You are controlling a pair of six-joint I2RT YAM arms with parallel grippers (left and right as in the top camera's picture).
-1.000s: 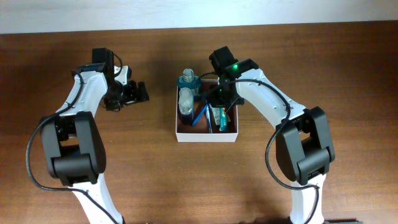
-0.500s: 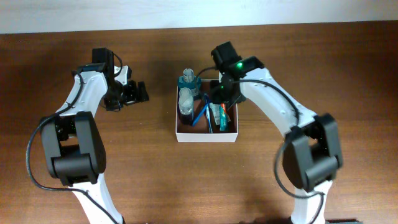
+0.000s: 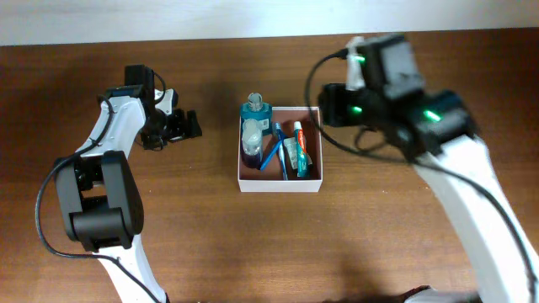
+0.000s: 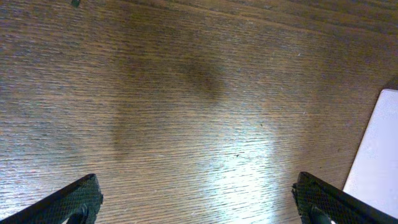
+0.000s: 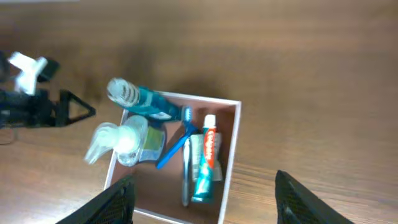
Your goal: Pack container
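The container (image 3: pixel 280 188), a shallow white-walled box with a reddish-brown inside, sits mid-table. In it lie a teal bottle (image 3: pixel 255 109) leaning on the far-left corner, a clear spray bottle (image 3: pixel 252 135), a blue toothbrush (image 3: pixel 271 150) and a toothpaste tube (image 3: pixel 295 147). My right gripper (image 3: pixel 330 105) hangs high above the container's right side. In the right wrist view that gripper (image 5: pixel 205 183) stands open and empty over the container (image 5: pixel 231 149), with the toothpaste tube (image 5: pixel 207 158) below. My left gripper (image 3: pixel 190 126) rests left of the box, and is open (image 4: pixel 196 190) over bare wood.
The brown wooden table (image 3: pixel 278 244) surrounds the box on all sides. A white container wall (image 4: pixel 379 155) shows at the right edge of the left wrist view. A pale strip (image 3: pixel 168 17) runs along the table's far edge.
My right gripper has opened and risen out of the container, leaving the toothpaste tube lying inside. The left arm has not moved.
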